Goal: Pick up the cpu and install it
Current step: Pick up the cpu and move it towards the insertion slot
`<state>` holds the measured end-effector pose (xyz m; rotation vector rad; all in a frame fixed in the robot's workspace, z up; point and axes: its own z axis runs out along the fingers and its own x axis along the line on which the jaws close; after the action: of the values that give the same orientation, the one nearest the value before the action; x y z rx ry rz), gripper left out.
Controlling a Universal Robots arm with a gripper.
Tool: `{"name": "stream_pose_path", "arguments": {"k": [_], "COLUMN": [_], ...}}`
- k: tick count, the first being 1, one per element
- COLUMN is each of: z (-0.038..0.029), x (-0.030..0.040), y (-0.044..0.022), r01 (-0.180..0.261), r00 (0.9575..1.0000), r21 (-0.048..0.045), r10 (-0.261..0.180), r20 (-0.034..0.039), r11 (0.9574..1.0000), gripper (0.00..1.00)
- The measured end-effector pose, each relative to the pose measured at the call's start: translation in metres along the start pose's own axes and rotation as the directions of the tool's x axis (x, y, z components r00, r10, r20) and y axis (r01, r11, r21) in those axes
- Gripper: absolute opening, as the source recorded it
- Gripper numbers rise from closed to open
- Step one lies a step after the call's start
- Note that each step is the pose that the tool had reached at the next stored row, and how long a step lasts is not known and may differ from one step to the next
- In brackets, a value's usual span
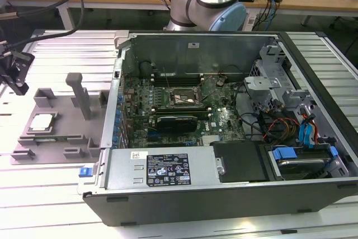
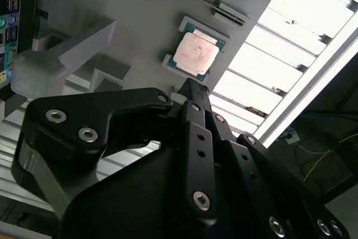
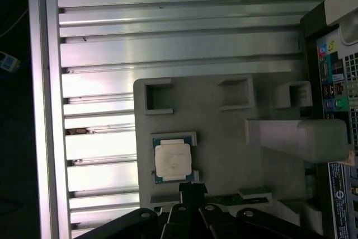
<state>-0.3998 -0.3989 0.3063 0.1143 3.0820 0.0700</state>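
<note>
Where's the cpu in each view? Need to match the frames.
Exterior view: cpu in a grey tray pocket, on the exterior view's left.
Second wrist view: cpu in that pocket, just beyond the gripper.
First wrist view: cpu in the same pocket, just beyond the gripper.
Shared landmark: the tray's upright post.

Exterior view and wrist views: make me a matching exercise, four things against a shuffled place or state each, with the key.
1 cpu
2 grey tray
3 computer case
4 gripper

A lying open, motherboard showing
B hovering close to the cpu, holding nothing
C moulded with pockets and an upright post
D seated in a tray pocket

Pairs: 1-D, 2-C, 3-A, 4-B.
</note>
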Motion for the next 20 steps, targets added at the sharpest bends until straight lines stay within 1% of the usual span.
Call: {"name": "stream_pose_path", "arguments": {"k": [7,10,12,14,18,20], "z": [0.0045,0.008,0.0117,0.0179,0.0243,0.0262], "x": [0.0015,0.0029,0.0037,0.004,0.0044,0.0045], "y": [-0.0003,-0.0006,-0.0008,-0.0011,-0.0014,-0.0014], "r01": [0.0,0.0,0.0,0.0,0.0,0.0], "r00": [1.0,1.0,1.0,1.0,1.0,1.0], "r21": [0.0,0.0,0.0,0.0,0.0,0.0], "r10": [0.0,0.0,0.0,0.0,0.0,0.0], "r20": [0.0001,0.0,0.0,0.0,-0.0001,0.0], "r11": [1.0,1.0,1.0,1.0,1.0,1.0], "gripper": [0.11,0.11,0.11,0.11,0.11,0.11]}}
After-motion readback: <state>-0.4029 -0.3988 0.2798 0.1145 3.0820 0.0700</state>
